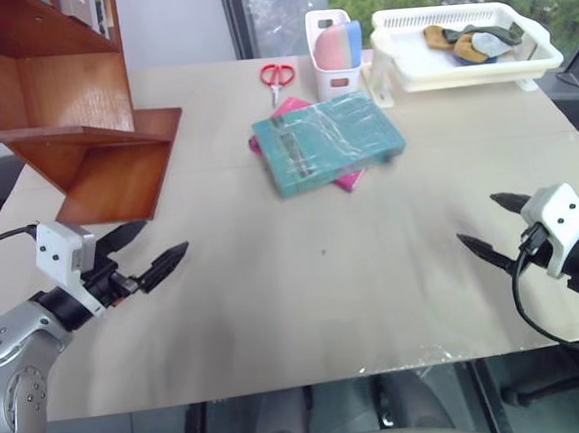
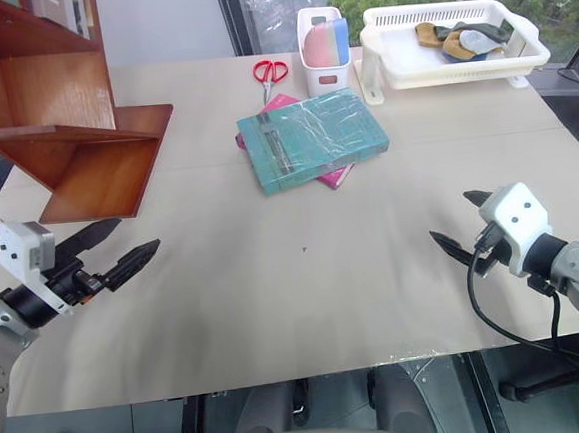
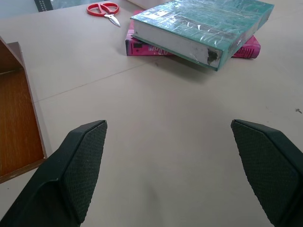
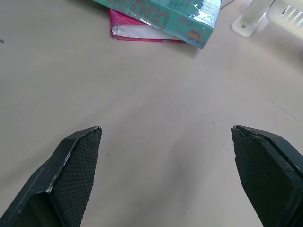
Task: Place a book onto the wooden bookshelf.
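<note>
Matte beige sheeting covers the worktop (image 1: 307, 305), smooth with a faint seam running across it. Near its middle lies the book (image 1: 329, 141), a thick teal-green rectangular block with a glossy, wrinkled plastic wrap that catches the light and pale page edges along its side; it rests flat on a thinner bright pink book (image 3: 142, 47), whose corners stick out beneath it. Behind them lie red-handled scissors (image 1: 277, 76), flat on the worktop. Beside the scissors stands a small white plastic holder (image 1: 334, 68) with rounded corners, holding pink and blue items. To its right sits a white slatted plastic basket tray (image 1: 463, 62) on short feet, containing what look like crumpled gloves, mustard and dark. At the far left corner stands the wooden bookshelf (image 1: 83, 142), reddish-brown and polished, made of flat horizontal boards and slanted side panels; its lower boards carry nothing. The left tool (image 1: 144, 250) hovers above the worktop in front of the bookshelf, well apart from the book, its two black tapered fingers spread wide with nothing between them; their inner faces (image 3: 85, 165) show a fine woven texture. The right tool (image 1: 493, 226) hovers over the right side of the worktop, likewise spread wide and gripping nothing, with a black cable looping from its white housing.
</note>
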